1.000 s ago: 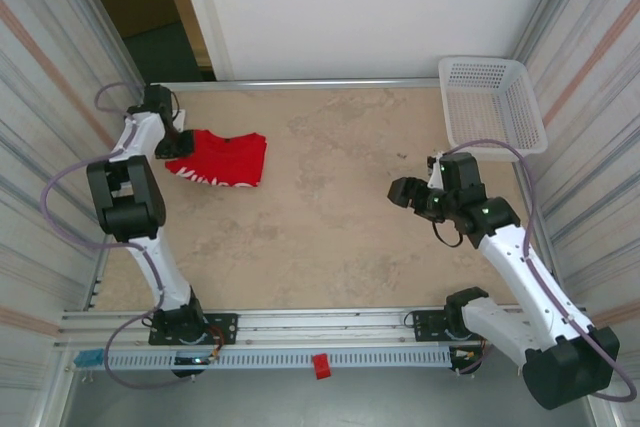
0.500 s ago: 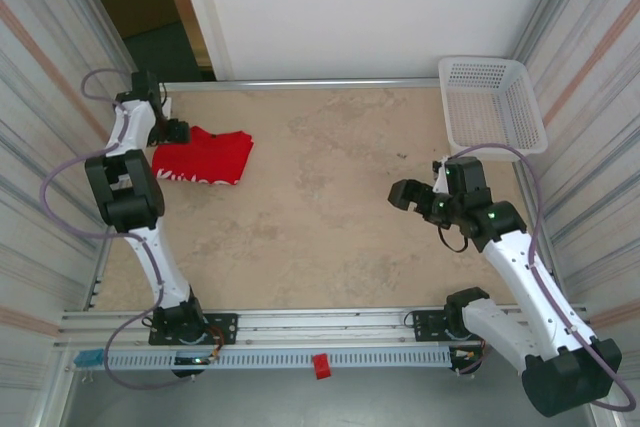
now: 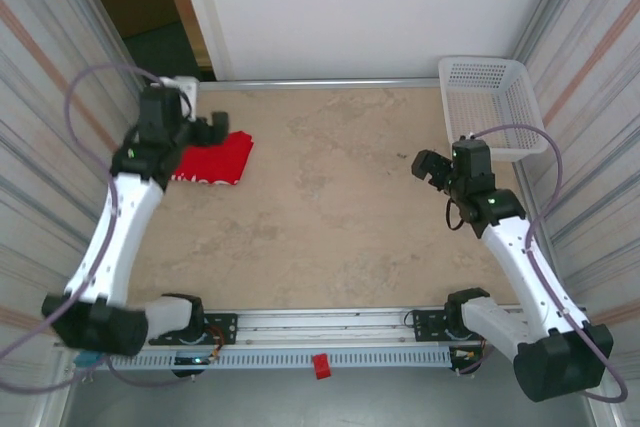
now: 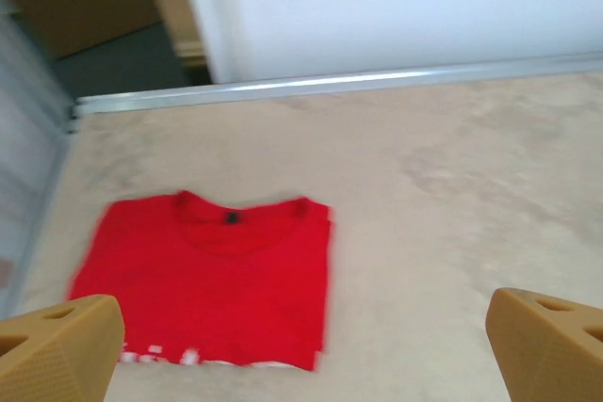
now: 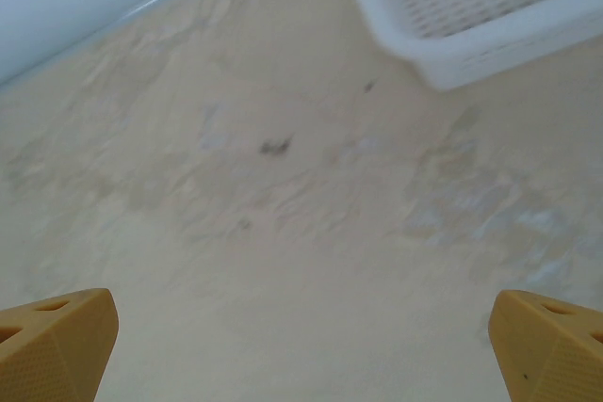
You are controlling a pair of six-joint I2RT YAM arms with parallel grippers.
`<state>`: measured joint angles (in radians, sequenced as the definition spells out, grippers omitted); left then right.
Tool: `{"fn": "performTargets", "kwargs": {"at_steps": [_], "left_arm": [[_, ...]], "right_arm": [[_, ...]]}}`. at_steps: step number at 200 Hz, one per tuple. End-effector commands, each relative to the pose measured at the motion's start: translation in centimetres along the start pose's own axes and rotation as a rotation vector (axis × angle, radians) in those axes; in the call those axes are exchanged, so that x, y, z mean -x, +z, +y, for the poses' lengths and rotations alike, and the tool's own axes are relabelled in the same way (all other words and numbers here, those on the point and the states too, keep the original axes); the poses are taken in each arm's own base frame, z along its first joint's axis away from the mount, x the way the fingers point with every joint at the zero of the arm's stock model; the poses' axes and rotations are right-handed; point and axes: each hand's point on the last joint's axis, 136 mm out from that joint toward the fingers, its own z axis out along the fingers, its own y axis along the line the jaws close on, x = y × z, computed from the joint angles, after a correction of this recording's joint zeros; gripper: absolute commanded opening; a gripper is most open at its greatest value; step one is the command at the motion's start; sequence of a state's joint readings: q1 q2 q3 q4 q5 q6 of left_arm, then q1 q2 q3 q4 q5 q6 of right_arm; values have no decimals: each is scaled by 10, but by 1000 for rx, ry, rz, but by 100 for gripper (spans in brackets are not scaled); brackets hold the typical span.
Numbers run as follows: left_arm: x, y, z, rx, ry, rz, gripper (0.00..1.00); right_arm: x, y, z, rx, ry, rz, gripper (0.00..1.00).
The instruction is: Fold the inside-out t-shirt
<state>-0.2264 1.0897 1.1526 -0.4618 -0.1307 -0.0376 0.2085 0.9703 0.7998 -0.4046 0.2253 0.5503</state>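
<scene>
Lying flat at the far left of the table, the red t-shirt forms a compact rectangle. Its neckline faces the back rail and a strip of white print runs along its near edge. It looks folded, or close to it.

The fabric should be light, soft and limp, with no stiffness to hold a shape once lifted. The stacked layers will likely slide apart if only the top one is caught. The best hold is probably a corner or the right-hand folded edge, pinched through every layer. The fingers would need to press down to the tabletop, because the cloth lies thin.

The left gripper hangs high above the shirt. Its tan fingertips are spread as wide as they go, with nothing between them.

Well apart, on the right, the right gripper is equally wide open and empty. It hangs over bare tabletop near the white lattice basket in the far right corner.
</scene>
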Motion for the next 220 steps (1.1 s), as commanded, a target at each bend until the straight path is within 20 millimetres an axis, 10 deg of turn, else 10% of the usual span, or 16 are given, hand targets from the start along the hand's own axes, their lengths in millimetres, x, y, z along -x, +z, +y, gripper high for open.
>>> {"fn": "performTargets", "kwargs": {"at_steps": [1,40,92,140,220], "left_arm": [[-22,3,-6,-7,-49,-164,99],[-92,4,20,129,-48,-279,99],[-151,74,38,231,51,-165,99],[-162,120,33,136,117,-130,99],[-176,138,47,38,-2,-79,99]], "right_arm": [[29,14,-24,-138,-114,-227,99],[29,37,-49,-289,-306,-307,99],[4,86,-59,-258,-359,-298,99],[-15,107,-56,-59,-322,-348,99],[-26,137,-58,26,-296,-236,99]]}}
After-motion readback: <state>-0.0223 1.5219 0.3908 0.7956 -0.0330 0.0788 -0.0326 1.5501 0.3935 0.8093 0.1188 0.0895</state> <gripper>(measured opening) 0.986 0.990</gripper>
